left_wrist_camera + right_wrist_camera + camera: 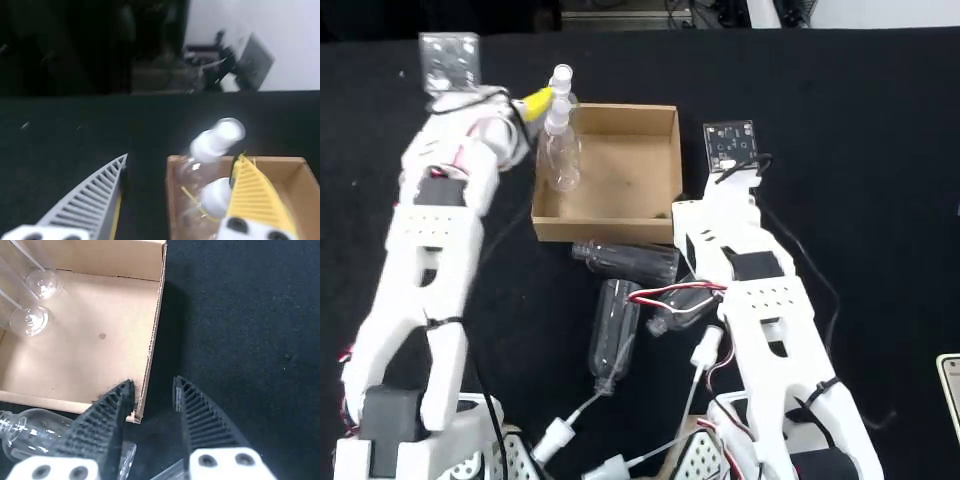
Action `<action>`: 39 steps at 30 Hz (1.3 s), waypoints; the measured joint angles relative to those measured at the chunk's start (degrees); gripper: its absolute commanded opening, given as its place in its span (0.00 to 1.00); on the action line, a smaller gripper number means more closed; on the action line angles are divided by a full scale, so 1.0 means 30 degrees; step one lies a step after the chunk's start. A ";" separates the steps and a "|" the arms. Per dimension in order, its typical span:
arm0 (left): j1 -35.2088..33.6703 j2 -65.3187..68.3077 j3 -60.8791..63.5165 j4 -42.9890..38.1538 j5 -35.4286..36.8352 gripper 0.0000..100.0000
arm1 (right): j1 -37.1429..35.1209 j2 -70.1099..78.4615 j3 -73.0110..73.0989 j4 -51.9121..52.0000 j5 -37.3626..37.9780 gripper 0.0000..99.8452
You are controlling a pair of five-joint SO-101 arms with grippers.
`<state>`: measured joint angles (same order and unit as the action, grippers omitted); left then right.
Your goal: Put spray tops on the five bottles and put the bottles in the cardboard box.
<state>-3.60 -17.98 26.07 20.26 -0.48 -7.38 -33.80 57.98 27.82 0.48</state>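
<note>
So the left gripper [183, 157] is hanging released, straddling the cardboard box [605, 228] wall at its 10 o'clock corner, right beside two capped bottles [562, 150]. A sideways swing is risking toppling them. The right gripper [153, 381] is sitting slightly parted over the 5 o'clock corner.

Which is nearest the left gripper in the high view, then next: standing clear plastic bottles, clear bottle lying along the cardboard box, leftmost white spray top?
1. Standing clear bottles, beside left gripper.
2. Lying clear bottle, along box front.
3. Leftmost white spray top, low in view.
</note>
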 measured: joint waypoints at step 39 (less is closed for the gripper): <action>-0.0117 0.2696 0.0176 1.0168 0.0029 0.30 | -0.0410 0.0000 0.0000 0.0000 0.0000 0.10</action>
<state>-3.96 -9.89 26.59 50.77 -0.40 -8.62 -33.80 57.98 27.82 0.48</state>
